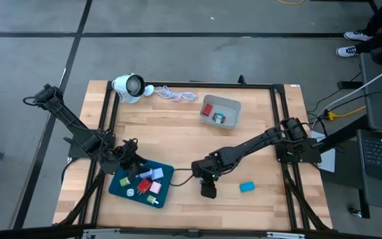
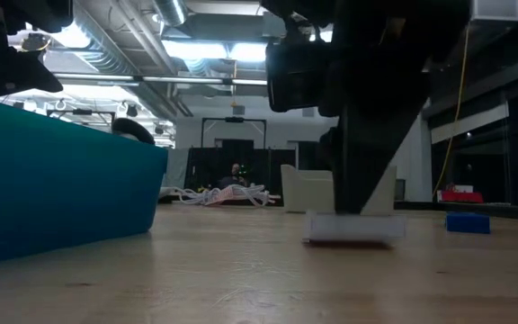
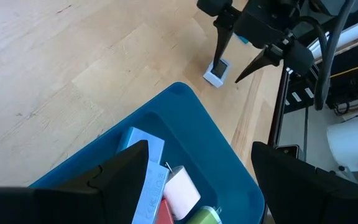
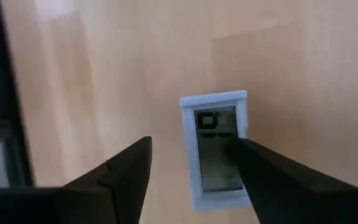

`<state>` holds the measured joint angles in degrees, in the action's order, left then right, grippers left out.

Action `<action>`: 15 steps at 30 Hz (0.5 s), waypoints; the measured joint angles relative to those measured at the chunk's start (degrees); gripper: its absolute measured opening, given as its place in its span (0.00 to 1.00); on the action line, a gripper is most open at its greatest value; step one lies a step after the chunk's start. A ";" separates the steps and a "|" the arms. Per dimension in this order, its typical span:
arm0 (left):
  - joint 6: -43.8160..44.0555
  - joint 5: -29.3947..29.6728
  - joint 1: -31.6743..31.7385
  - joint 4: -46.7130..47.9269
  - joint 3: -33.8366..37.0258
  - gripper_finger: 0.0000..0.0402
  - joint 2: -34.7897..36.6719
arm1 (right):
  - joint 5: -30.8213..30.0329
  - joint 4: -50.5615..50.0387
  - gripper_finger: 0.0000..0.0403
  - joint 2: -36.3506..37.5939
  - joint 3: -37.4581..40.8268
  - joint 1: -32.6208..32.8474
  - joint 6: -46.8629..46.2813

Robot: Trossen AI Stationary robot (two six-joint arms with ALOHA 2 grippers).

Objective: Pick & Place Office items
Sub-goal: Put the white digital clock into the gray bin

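Observation:
A small white-framed piece with a dark grey face (image 4: pixel 215 149) lies flat on the wooden table (image 1: pixel 178 126), right of the dark teal tray (image 1: pixel 116 186). My right gripper (image 4: pixel 192 142) hangs open over it, pointing steeply down, one finger on each side. In the low view the piece (image 2: pixel 353 229) sits just under those fingers. My left gripper (image 3: pixel 201 149) stands open above the tray, holding nothing. Several pieces lie in the tray: a light blue one (image 3: pixel 143 171), a white-pink one (image 3: pixel 180 190) and a green one (image 3: pixel 205 215). A blue piece (image 1: pixel 247 187) lies right of my right gripper. My right gripper comes at the white-framed piece from above with its fingers astride it. One finger (image 4: pixel 272 177) stands over the piece's long edge (image 4: pixel 243 124). Whether that finger touches the piece, I cannot tell. The piece lies flat on the table.
A grey bin (image 1: pixel 221 111) with red and green things stands at the far centre. A white round device (image 1: pixel 128 86) and its cord (image 1: pixel 174 95) lie at the far left. Black rails (image 1: pixel 278 126) frame the table. Bare wood lies between the tray and the bin.

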<state>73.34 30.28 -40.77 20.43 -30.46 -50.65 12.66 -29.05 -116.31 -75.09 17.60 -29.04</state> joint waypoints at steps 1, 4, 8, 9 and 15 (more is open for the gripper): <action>0.00 0.04 0.00 0.02 0.00 0.70 0.00 | -0.68 -0.14 0.60 0.00 0.02 -0.40 0.27; 0.06 0.04 0.01 0.03 0.00 0.70 -0.02 | -3.04 0.33 0.60 -1.02 0.21 -1.98 1.58; 0.44 0.04 0.00 0.13 -0.02 0.70 -0.04 | -2.40 0.61 0.60 -2.16 0.02 -3.61 1.95; 0.57 -0.04 0.00 0.10 -0.02 0.70 -0.07 | -1.78 0.78 0.60 -2.21 0.02 -3.98 1.84; 1.07 -0.06 0.00 0.25 -0.02 0.70 -0.07 | -0.55 1.18 0.57 -2.23 0.12 -5.06 1.01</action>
<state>74.41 30.22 -40.77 20.68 -30.48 -50.72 12.11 -27.87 -118.54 -74.97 12.54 -28.03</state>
